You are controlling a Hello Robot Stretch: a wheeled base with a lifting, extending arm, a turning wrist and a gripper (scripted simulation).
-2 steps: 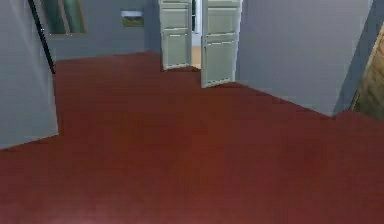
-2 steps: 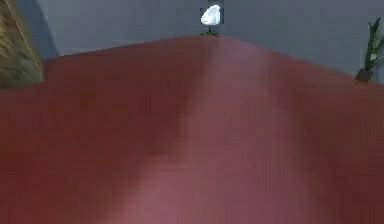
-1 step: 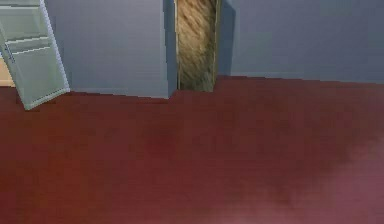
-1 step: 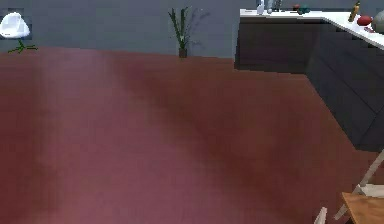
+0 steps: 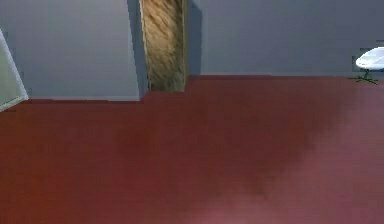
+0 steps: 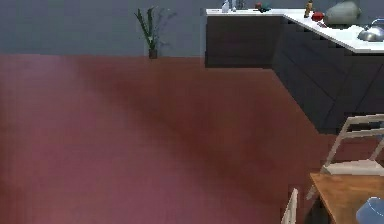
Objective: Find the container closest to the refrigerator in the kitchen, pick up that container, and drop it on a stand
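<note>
A dark kitchen counter (image 6: 300, 50) with a white top runs along the arm side view's upper right, turning a corner toward the right edge. Small items stand on it: a grey rounded vessel (image 6: 341, 11), a small red thing (image 6: 310, 14) and a silver metal rounded shape (image 6: 371, 35) at the right edge. I cannot tell which of these is a container. In the forward view a white rounded object (image 5: 371, 60) sits at the right edge.
Dark red floor (image 5: 190, 150) spreads across both views. Grey walls stand ahead, with a wooden door (image 5: 163, 45) in a gap between them. A tall green plant (image 6: 150, 30) stands by the far wall. A wooden table (image 6: 350, 200) and a light chair (image 6: 355, 145) occupy the arm side view's lower right.
</note>
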